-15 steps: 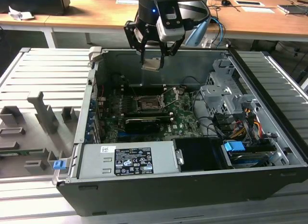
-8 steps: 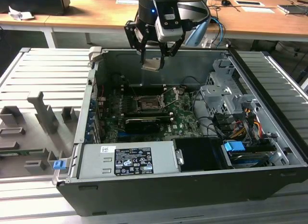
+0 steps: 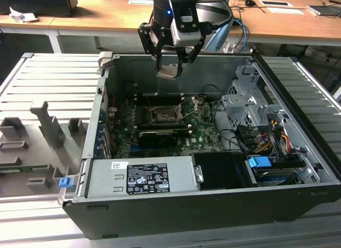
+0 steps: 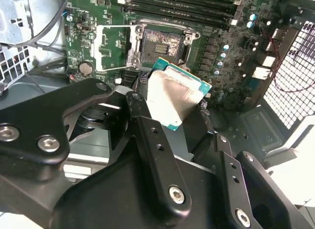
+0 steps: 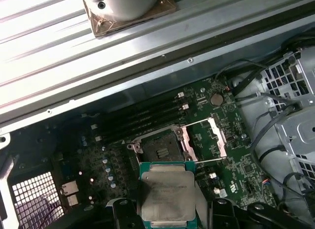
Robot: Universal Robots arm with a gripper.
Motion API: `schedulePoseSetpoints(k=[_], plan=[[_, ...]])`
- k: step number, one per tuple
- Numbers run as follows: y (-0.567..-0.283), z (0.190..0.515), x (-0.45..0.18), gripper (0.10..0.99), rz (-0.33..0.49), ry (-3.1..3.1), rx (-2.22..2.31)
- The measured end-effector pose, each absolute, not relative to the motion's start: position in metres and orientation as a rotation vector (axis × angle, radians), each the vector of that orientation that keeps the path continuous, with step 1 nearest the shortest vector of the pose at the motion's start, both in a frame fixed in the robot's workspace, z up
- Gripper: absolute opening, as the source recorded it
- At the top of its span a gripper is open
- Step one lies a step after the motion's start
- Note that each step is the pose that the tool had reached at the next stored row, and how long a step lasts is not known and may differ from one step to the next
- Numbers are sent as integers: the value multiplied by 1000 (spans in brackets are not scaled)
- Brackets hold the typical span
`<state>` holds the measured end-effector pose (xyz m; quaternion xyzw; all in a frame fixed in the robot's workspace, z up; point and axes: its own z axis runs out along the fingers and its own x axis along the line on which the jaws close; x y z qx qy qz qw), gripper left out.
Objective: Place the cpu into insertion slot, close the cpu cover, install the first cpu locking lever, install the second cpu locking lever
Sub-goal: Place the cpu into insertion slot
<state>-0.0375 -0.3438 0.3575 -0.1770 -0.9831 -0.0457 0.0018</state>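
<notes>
cpu [image 5: 167,197], clamped in tool [image 3: 170,65] (silvery face showing), above uncovered insertion slot [image 5: 160,146]

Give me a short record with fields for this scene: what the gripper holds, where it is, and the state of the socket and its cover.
held: the cpu, clamped between the jaws of the gripper
position: in the air over the open computer case, above the green circuit board, not touching it
insertion slot: empty, dark centre exposed
cpu cover: swung open, off the slot, to one side
task state: cpu not yet placed in the slot
</notes>
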Motion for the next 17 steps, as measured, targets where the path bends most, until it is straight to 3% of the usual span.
schedulePoseSetpoints(k=[17], plan=[[-344,357,-37,529,-144,-3072,-636]])
